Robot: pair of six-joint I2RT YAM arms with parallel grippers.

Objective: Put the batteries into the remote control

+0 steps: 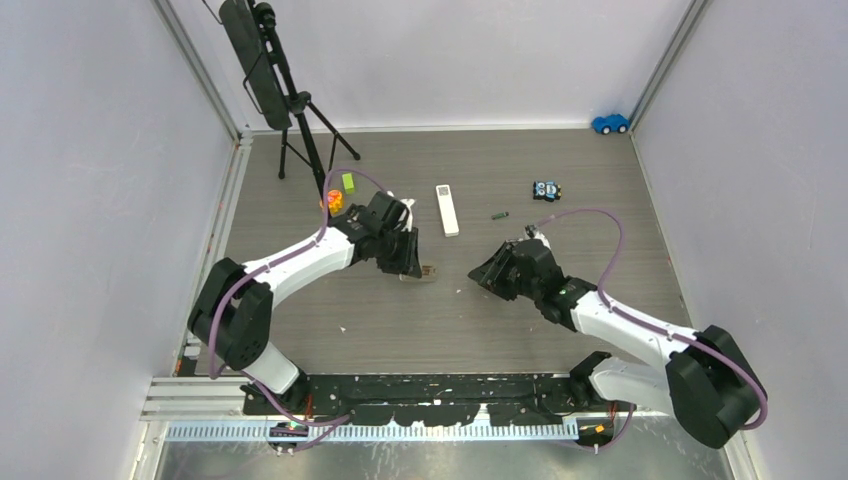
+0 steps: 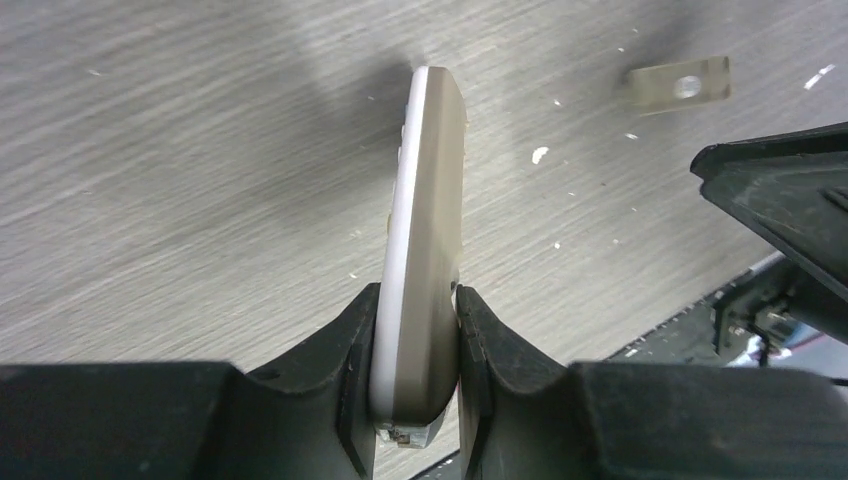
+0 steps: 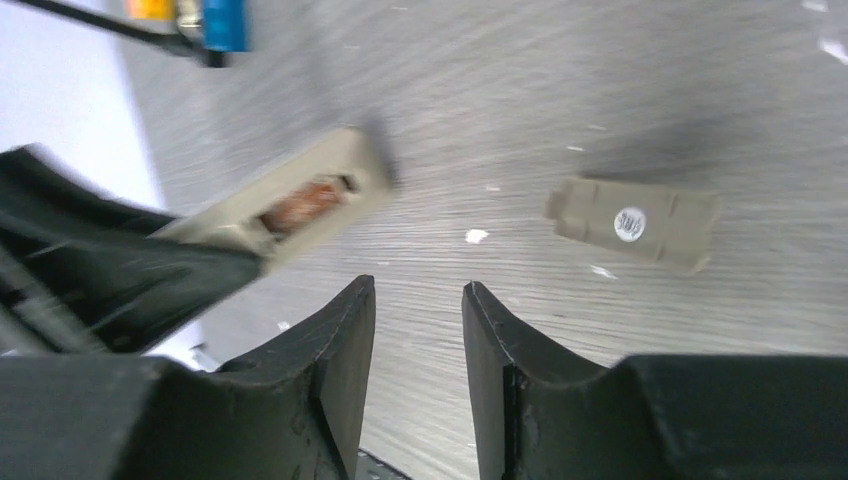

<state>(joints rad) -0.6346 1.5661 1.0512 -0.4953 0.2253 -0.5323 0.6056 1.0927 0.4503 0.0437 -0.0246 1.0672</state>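
With your left fingers [image 2: 325, 375] clamped on the remote [image 2: 425, 230] at centre frame, steer the right fingers [image 3: 335, 370], narrowly parted and empty, crosswise onto the loose battery [image 1: 499, 215] cover lying on the table [image 1: 600, 170] just above them.

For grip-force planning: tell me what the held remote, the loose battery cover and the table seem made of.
Remote: hard moulded plastic, it seems; matte beige back, glossier white front, a seam between the two shells.
Battery cover: same matte beige plastic by its look, with a round sticker.
Table: probably grey wood-grain laminate, streaked and faintly sheened.
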